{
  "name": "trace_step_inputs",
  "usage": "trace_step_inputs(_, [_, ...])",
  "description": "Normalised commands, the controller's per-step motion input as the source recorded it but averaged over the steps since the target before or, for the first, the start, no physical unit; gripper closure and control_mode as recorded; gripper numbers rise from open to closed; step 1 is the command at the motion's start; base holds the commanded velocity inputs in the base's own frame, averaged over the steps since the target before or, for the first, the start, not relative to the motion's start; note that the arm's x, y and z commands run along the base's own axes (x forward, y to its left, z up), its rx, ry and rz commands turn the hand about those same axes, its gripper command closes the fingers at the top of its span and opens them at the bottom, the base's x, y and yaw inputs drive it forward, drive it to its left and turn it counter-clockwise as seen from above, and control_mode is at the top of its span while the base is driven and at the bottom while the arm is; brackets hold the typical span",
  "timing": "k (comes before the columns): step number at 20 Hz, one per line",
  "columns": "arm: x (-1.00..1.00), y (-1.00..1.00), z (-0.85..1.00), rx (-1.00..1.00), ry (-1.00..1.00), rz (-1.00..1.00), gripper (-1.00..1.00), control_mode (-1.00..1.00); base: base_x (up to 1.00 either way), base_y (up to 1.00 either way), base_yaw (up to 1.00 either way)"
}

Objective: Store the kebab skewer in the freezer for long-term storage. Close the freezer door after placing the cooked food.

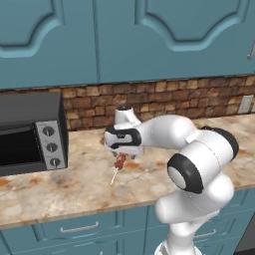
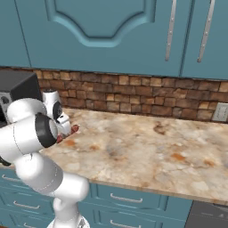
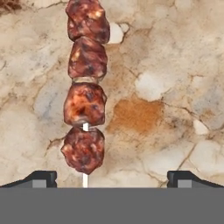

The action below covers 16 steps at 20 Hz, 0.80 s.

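Observation:
The kebab skewer [image 3: 85,105] lies flat on the marbled counter [image 1: 74,184], several reddish-brown meat chunks on a thin pale stick. In the hand view it runs from the top edge down to between my fingertips [image 3: 41,177], left of the middle of the gap. My gripper [image 3: 113,178] is open, its fingers wide apart and not touching the meat. In the left base view the gripper [image 1: 121,154] points straight down just above the skewer [image 1: 119,162]. A meat chunk of the skewer [image 2: 74,129] peeks out beside the hand in the right base view. The freezer and its door are out of view.
A black-fronted toaster oven [image 1: 30,134] with three knobs stands on the counter to the left. A brick backsplash [image 2: 133,95] and teal wall cabinets [image 2: 102,31] rise behind. Drawers [image 1: 79,229] sit under the counter edge. A wall outlet [image 2: 220,112] is at the far right.

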Motion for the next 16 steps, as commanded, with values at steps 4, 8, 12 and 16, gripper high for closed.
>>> trace_step_inputs(4, [0.1, 0.07, -0.15, 0.0, 0.0, 0.0, -1.0, -1.0, 0.0, 0.0, 0.0])
trace_step_inputs(8, [0.0, -0.04, -0.5, 0.0, 0.0, 0.0, -1.0, -1.0, 0.0, 0.0, 0.0])
trace_step_inputs(12, [0.03, 0.01, -0.34, 0.0, 0.0, 0.0, -1.0, -1.0, 0.0, 0.0, 0.0])
trace_step_inputs(16, [0.06, 0.08, -0.17, 0.0, 0.0, 0.0, -1.0, -1.0, 0.0, 0.0, 0.0])
